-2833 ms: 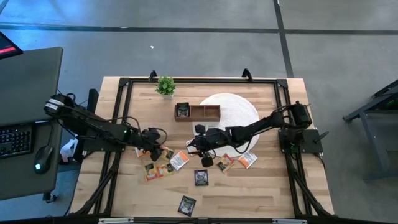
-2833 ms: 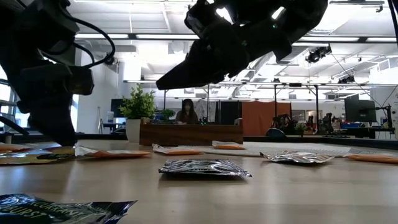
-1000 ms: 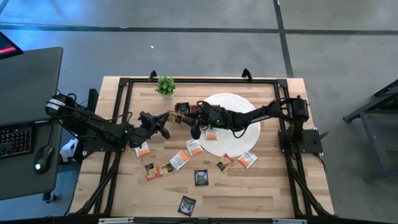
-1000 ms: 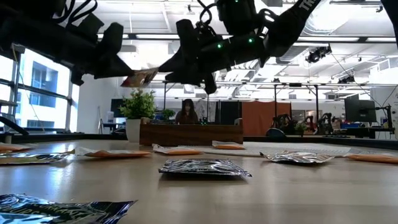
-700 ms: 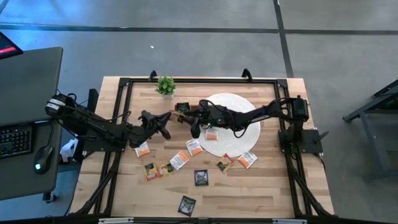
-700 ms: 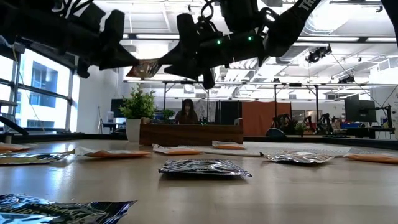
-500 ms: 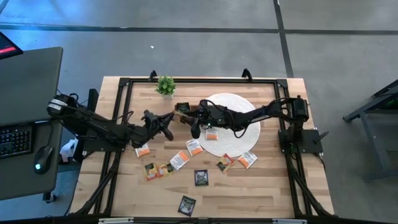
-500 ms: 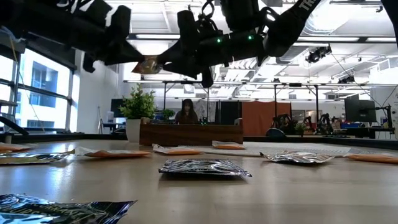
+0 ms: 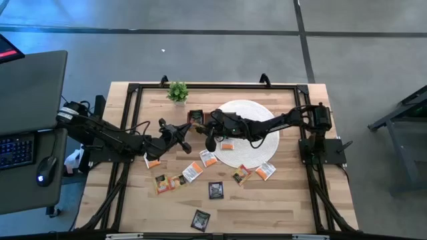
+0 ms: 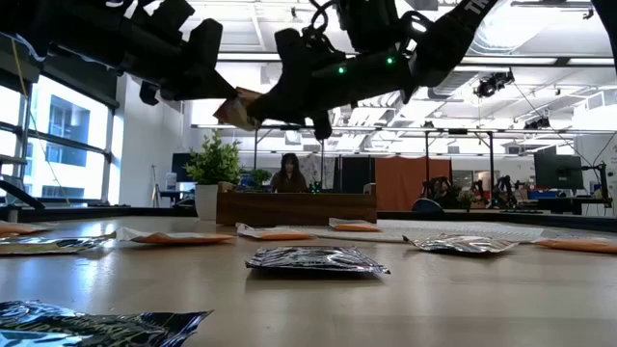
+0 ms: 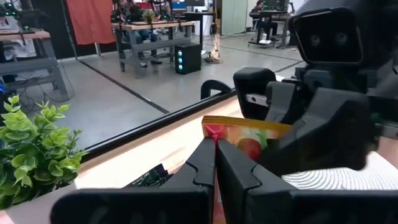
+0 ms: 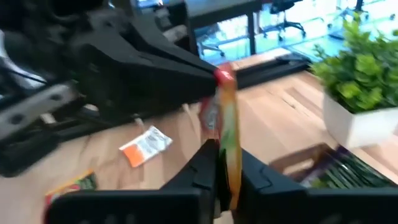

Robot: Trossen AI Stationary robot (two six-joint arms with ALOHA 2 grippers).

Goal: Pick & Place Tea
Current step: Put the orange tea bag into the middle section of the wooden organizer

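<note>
The right gripper (image 12: 219, 163) is closing on the yellow-brown sachet (image 12: 225, 134) that the left gripper (image 11: 214, 163) pinches, midair before the tray (image 9: 200, 119). Handover underway; left should release next.

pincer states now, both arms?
Left pincer: closed on the yellow-brown tea sachet.
Right pincer: closing on the same sachet.

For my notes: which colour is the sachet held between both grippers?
Yellow-orange sachet with red fruit print; left wrist view.
</note>
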